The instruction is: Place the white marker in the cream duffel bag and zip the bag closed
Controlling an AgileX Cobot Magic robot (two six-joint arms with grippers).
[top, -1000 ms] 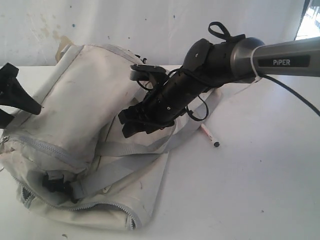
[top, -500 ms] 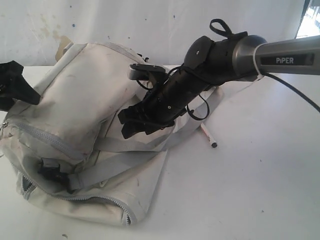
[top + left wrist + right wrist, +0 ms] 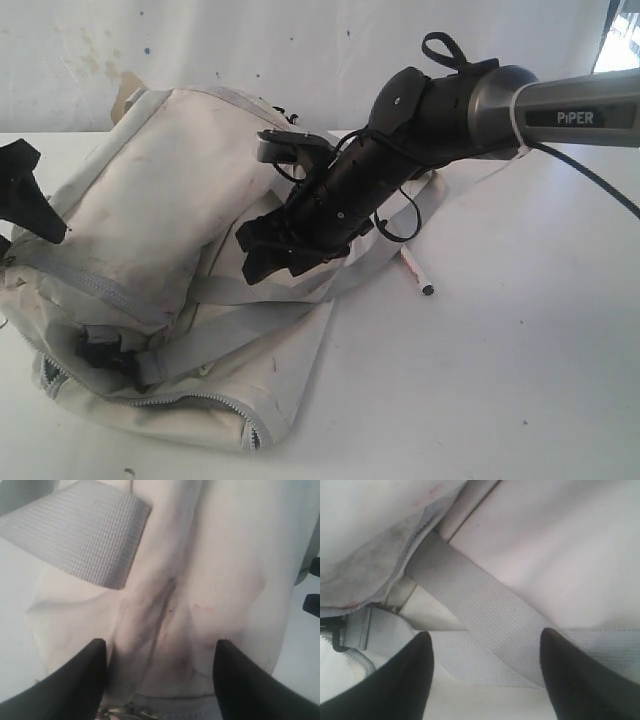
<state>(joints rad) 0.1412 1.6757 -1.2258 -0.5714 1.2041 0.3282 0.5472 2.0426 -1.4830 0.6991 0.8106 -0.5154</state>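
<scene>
The cream duffel bag lies slumped on the left of the white table, its grey straps sprawled across it. On the table just right of the bag lies the white marker, black tip toward me, with no gripper on it. My right gripper hangs open over the straps, nothing between its fingers. My left gripper is at the bag's left end, one of its fingers showing there. It is open, straddling a fold of stained fabric near a zipper pull.
A grey zipper line runs across the bag's near side above a black buckle. The right arm's forearm reaches in from the right above the table. A pale wall stands behind.
My left gripper has drifted a little left, and the bag's near left end has shifted and sagged with it. The right arm and the marker have barely moved.
</scene>
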